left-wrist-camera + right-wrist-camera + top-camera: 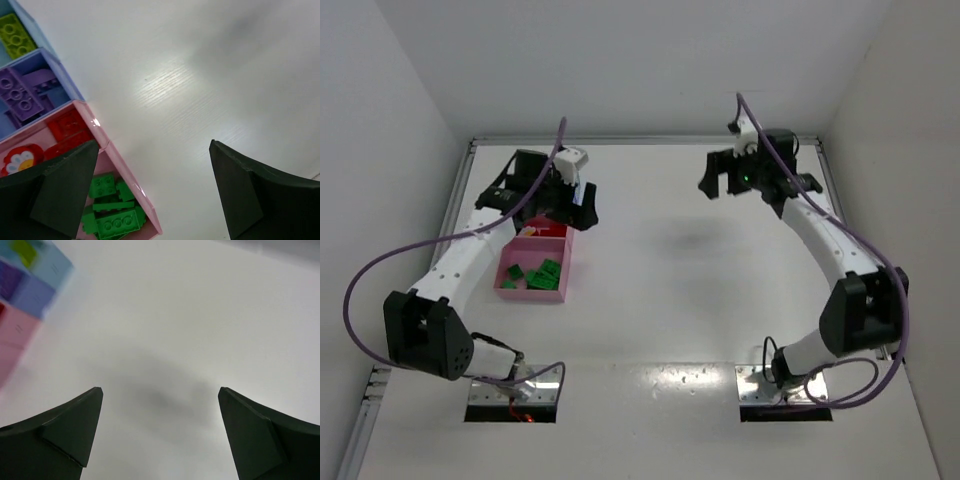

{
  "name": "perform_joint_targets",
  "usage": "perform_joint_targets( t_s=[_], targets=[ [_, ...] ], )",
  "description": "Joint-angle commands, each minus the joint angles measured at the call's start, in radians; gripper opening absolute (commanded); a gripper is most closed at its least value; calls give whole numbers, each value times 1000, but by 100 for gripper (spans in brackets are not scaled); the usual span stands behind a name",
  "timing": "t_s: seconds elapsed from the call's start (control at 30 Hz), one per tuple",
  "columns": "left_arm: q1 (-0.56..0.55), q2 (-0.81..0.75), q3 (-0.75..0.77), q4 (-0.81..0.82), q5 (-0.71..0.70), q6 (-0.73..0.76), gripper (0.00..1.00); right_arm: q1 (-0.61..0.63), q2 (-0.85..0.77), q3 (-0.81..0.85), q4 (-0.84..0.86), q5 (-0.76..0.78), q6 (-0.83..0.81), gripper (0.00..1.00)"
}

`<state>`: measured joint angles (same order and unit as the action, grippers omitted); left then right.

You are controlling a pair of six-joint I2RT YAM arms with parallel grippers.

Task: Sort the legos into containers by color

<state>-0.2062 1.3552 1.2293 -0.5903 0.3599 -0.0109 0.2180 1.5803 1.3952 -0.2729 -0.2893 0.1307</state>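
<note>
Left tool (153, 145): fingers spread wide. One finger (70, 180) hangs over the pink compartments, the other over the bare worktop (200, 75) just beside the row. In the overhead view the left tool (555, 195) sits above the far end of the containers (530, 294), at the left rear of the worktop.

Containers (132, 187), as seen from the left wrist, run in a joined row. The light blue compartment holds a yellow-green lego (15, 35). The darker blue one next to it holds purple legos (20, 95). The small pink one holds red legos (67, 127) and a flower-faced piece (20, 159) in red, white and yellow. The large pink one at the end holds green legos (112, 215), lying loose and partly overlapping. The left finger hides part of both pink compartments.

Right tool (161, 390): fingers spread wide, over bare worktop. Overhead, the right tool (725, 180) is raised at the right rear, well apart from the containers. These appear only as a blurred corner at the upper left of the right wrist view.
</note>
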Motion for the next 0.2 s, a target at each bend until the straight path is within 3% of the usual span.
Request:
perform_joint_targets(
  t_s=[0.0,0.17],
  targets=[
    [-48,13,-23,62,-78,19,100,-28,-144,-241,-37,10,-8,99],
    [-48,2,-91,115,-90,-6,100,-92,-328,-369,-28,-7,3,99]
  ],
)
